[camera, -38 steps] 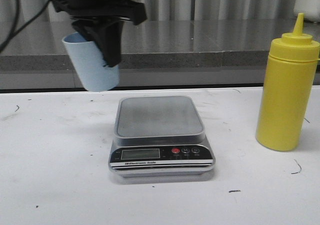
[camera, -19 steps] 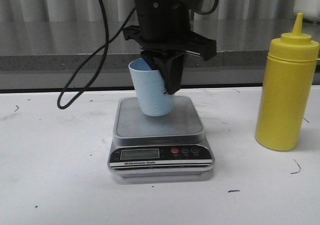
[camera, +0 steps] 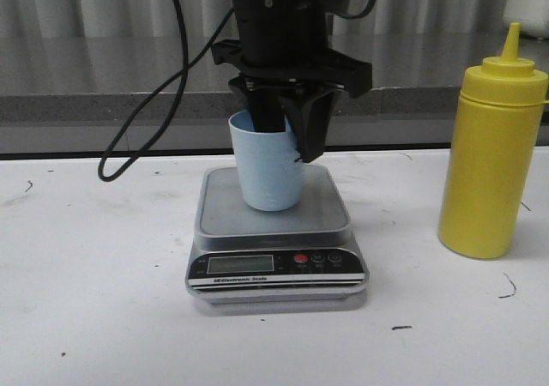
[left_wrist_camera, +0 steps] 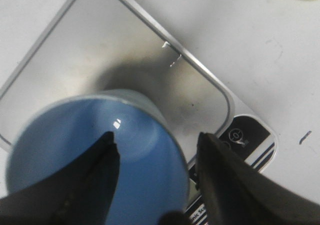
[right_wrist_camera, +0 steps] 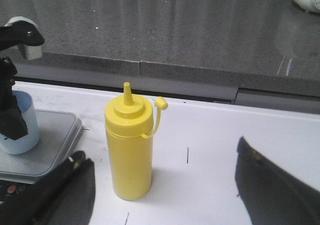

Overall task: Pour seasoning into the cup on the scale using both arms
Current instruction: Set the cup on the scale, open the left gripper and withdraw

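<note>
The pale-blue cup (camera: 270,176) stands upright on the platform of the silver-grey scale (camera: 326,210). My left gripper (camera: 289,141) hangs over it, open: one finger reaches down inside the cup, the other stands outside its wall. In the left wrist view the cup (left_wrist_camera: 95,160) fills the space under the gripper (left_wrist_camera: 156,137), above the scale (left_wrist_camera: 100,50). The yellow seasoning bottle (camera: 493,163) stands on the table to the right of the scale. My right gripper (right_wrist_camera: 160,160) is open and empty, with the bottle (right_wrist_camera: 130,155) just ahead between its fingers, untouched.
A grey stone ledge (camera: 412,69) runs behind the white table (camera: 103,274). A black cable (camera: 146,120) hangs from the left arm to the left of the scale. Small dark marks dot the table top.
The left gripper carried the cup from the left over the scale, set it down on the platform, and its jaws have spread apart. The bottle has not moved.
</note>
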Available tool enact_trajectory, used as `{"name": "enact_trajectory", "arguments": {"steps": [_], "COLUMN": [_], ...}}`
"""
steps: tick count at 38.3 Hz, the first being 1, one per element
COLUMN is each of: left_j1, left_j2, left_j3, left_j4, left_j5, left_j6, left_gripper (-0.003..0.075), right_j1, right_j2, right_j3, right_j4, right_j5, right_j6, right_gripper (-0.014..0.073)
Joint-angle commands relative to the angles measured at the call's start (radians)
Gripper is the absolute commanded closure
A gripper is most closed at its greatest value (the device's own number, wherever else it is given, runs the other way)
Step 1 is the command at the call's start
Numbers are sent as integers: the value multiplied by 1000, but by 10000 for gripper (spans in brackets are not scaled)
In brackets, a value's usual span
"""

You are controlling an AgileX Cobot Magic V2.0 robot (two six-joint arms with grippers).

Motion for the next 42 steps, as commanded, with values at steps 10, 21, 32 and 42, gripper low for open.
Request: {"name": "enact_trajectory", "arguments": {"steps": [10,21,32,42], "left_j1": [-2,33,187,373], "left_j2": [-167,-258,-413,-641], "left_j3": [-53,-14,197,547], "left_j4": [-49,-46,-46,-49], "left_j5": [35,-12,-107,-277], "left_j6": [-8,-2,-28,-61], "left_gripper": [564,740,740,740], "right_j1": [1,1,1,1], "right_j2": [16,16,16,16], "right_j3": [-35,-35,-35,-35], "right_j4": [-4,-4,-4,-4], "right_j5": [-68,-56,-49,-53], "right_j6": [1,1,1,1], "right_gripper": [-1,-1,-1,-1]}}
